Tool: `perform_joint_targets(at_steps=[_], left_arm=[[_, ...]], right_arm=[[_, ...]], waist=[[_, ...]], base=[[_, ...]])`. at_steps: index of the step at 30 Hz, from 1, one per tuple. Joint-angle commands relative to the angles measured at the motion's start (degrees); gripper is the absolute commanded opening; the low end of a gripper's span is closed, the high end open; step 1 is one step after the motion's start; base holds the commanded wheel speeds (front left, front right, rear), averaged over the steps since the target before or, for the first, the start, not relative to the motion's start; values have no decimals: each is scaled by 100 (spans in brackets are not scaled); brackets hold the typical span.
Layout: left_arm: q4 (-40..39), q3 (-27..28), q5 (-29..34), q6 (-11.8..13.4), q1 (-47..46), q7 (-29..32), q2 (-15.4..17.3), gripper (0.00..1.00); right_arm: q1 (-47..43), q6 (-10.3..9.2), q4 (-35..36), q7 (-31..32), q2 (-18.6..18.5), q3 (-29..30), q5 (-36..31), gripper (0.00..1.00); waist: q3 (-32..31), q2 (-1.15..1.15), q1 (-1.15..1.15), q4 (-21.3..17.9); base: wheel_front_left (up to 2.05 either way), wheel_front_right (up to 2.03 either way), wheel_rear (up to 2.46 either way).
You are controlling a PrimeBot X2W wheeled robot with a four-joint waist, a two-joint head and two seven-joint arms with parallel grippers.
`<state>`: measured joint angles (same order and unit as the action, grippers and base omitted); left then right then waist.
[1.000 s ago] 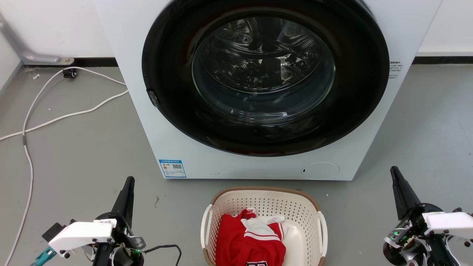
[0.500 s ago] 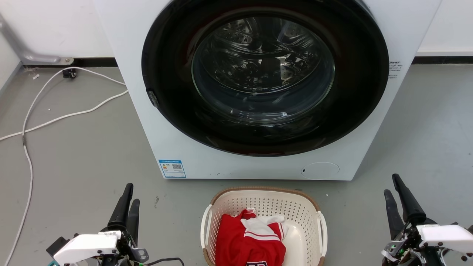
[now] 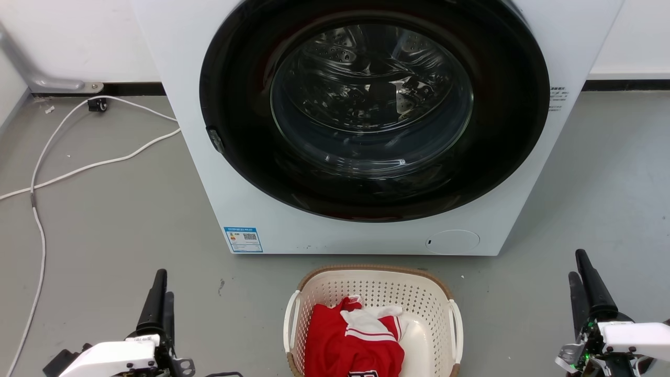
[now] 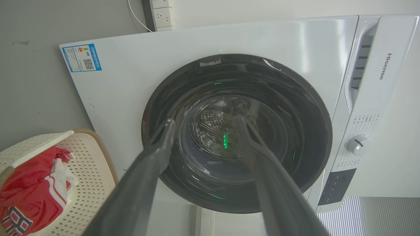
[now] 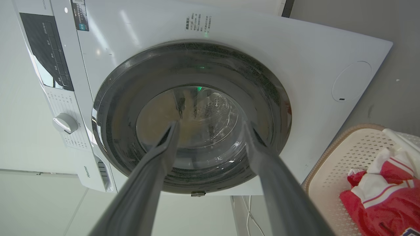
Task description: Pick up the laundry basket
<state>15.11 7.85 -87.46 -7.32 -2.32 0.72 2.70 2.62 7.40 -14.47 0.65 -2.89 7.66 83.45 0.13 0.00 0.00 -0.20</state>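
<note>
**Q:** Which element is shown largest, and how is it set?

**A:** A white front-loading washer (image 3: 366, 131) is seen standing on the grey floor (image 3: 115, 220), with its dark round door turned toward the robot. A white cable (image 3: 36, 173) is laid loosely across the floor to the robot's left, well apart from the work.

**Q:** Where is the laundry basket found?

**A:** The laundry basket (image 3: 372, 267) is set on the floor just before the washer's lower front, centred between the two arms. It is cut off by the bottom edge of the head view. A red and white garment (image 3: 356, 340) is heaped inside it, so a level lift is judged advisable to keep the load from sliding.

**Q:** How are the grippers held?

**A:** The left gripper (image 3: 164, 285) and the right gripper (image 3: 577, 263) are held low on either side of the basket, well apart from it, and nothing is touched. In each wrist view the two long fingers are seen spread, with the washer door showing between them. This flanking, spread posture is judged to suit a two-sided grasp.

**Q:** What remains to be taken hold of?

**A:** The left handle (image 3: 289, 322) and the right handle (image 3: 457, 324), each facing its own gripper, are not yet held.
</note>
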Motion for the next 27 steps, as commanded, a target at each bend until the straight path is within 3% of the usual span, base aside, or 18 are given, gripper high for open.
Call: perform_joint_targets(at_steps=[1, 11, 17, 18, 27], left_arm=[[-66, 92, 119, -6, -44, -72, 20, 100], [-169, 565, 935, -9, -133, -272, 21, 100], [-624, 650, 1707, -6, -133, -398, 22, 100], [-911, 599, 2076, 33, -99, -457, 22, 100], [-1659, 40, 3522, 228, 117, -625, 23, 100]], right_arm=[[75, 9, 62, -65, -17, 77, -188, 100], [139, 10, 325, -267, -16, 225, -1401, 100], [164, 10, 752, -391, -14, 133, -2423, 100], [155, 10, 979, -451, -14, 77, -2907, 100], [109, 11, 1457, -620, -12, -160, -4193, 100]], waist=[[-1, 0, 0, -1], [3, 0, 0, -7], [25, 0, 0, -11], [36, 0, 0, -10], [54, 0, 0, -16]], base=[[0, 0, 0], [0, 0, 0], [0, 0, 0], [0, 0, 0], [0, 0, 0]])
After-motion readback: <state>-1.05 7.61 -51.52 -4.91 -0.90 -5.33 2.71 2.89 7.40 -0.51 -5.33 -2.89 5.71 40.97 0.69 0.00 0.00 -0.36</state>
